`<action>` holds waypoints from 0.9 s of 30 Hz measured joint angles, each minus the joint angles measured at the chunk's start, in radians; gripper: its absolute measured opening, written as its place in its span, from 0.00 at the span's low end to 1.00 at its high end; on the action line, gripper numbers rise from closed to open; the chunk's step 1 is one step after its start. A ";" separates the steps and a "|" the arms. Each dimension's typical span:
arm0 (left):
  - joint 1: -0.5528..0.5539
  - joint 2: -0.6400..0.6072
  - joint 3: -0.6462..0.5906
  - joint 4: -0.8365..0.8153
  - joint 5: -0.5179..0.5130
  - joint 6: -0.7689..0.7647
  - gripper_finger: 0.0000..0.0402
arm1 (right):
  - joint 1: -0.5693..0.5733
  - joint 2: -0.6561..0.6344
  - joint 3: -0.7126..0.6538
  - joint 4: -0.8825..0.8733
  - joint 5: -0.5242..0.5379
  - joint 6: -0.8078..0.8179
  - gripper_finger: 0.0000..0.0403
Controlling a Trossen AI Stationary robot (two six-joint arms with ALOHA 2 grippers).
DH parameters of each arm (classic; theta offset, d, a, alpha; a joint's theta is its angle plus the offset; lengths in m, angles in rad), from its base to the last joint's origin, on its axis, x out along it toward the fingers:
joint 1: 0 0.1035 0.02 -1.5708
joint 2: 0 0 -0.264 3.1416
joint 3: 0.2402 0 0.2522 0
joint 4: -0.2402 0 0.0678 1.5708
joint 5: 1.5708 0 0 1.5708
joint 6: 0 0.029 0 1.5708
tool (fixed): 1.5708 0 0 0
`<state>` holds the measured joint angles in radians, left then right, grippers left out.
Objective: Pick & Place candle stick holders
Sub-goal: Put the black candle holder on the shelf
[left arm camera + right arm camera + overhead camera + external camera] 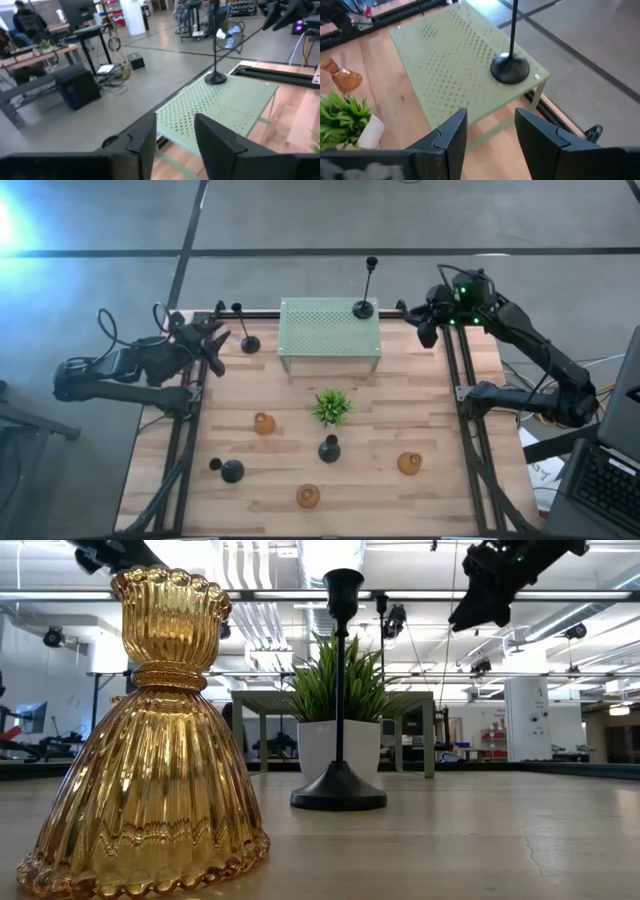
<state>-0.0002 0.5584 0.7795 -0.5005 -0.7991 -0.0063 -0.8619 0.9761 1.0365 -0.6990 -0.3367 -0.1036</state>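
Candlestick holder [366, 292] beside right claw [424, 323]

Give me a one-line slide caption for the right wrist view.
Open right gripper hovers above the green stand bearing one tall black holder.

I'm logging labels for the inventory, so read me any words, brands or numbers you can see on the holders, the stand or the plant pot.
None: no legible text in any view.
The candle stick holders, green stand and plant pot appear blank.
Papers beside the table, right side: too small to read.
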 joint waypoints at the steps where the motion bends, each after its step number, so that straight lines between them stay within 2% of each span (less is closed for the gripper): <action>1: 0.000 0.000 0.000 -0.015 -0.003 -0.019 0.39 | 0.000 -0.004 -0.008 0.001 0.000 0.000 0.38; 6: -0.001 0.009 -0.007 -0.072 -0.010 -0.108 0.48 | 0.000 -0.013 -0.035 0.001 0.000 0.000 0.37; 14: 0.000 0.052 -0.125 -0.071 -0.128 -0.163 0.59 | 0.000 -0.017 -0.031 0.039 -0.001 -0.001 0.34; 22: 0.002 0.058 -0.240 -0.008 -0.183 -0.253 0.60 | 0.000 -0.025 -0.031 0.040 -0.001 -0.005 0.31; 27: 0.005 0.058 -0.329 0.104 -0.260 -0.257 0.60 | 0.000 -0.025 -0.031 0.046 -0.001 -0.008 0.30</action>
<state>0.0051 0.6163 0.4505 -0.3969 -1.0590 -0.2632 -0.8619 0.9508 1.0054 -0.6529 -0.3378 -0.1112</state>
